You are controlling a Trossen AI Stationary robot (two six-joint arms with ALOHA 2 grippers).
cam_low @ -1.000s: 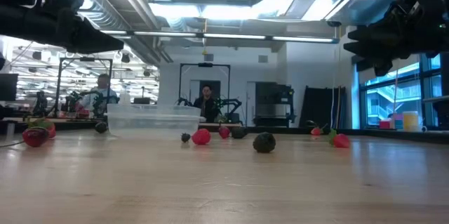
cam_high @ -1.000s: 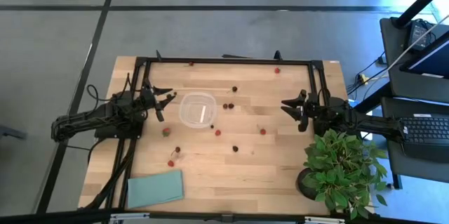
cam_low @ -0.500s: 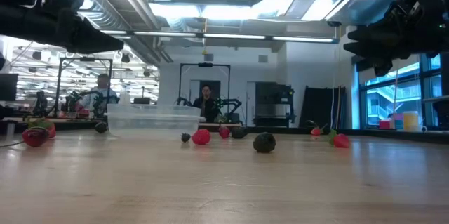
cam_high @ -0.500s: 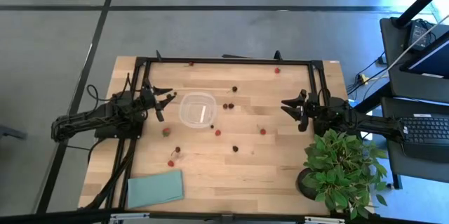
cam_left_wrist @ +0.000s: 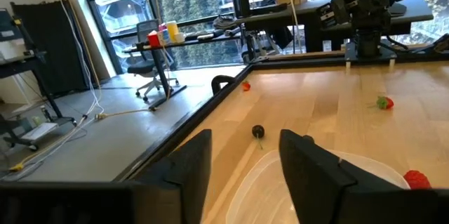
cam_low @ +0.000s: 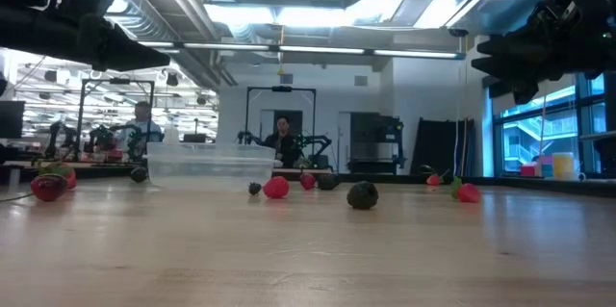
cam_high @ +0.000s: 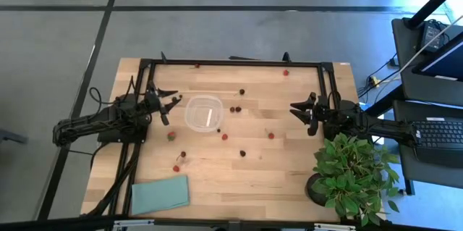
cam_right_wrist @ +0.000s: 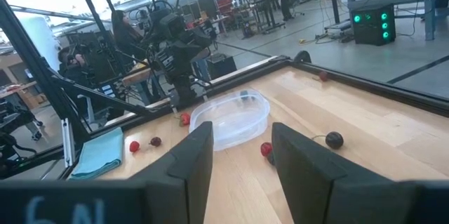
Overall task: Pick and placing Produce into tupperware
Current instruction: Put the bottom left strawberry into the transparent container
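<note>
The clear tupperware (cam_high: 203, 112) sits on the wooden table left of centre, also seen as the tupperware (cam_low: 210, 164) and the tupperware (cam_right_wrist: 230, 116). Small red and dark produce pieces (cam_high: 225, 136) lie scattered over the table, several near the container and one red piece (cam_high: 171, 135) by the left arm. My left gripper (cam_high: 173, 101) hovers open just left of the tupperware, above the table. My right gripper (cam_high: 296, 109) hovers open near the right edge, well away from the container. Neither holds anything.
A folded teal cloth (cam_high: 160, 193) lies at the near left corner. A leafy potted plant (cam_high: 353, 173) stands at the near right corner beside the right arm. A black frame (cam_high: 231, 63) runs along the far edge. People and other robot stations show beyond the table.
</note>
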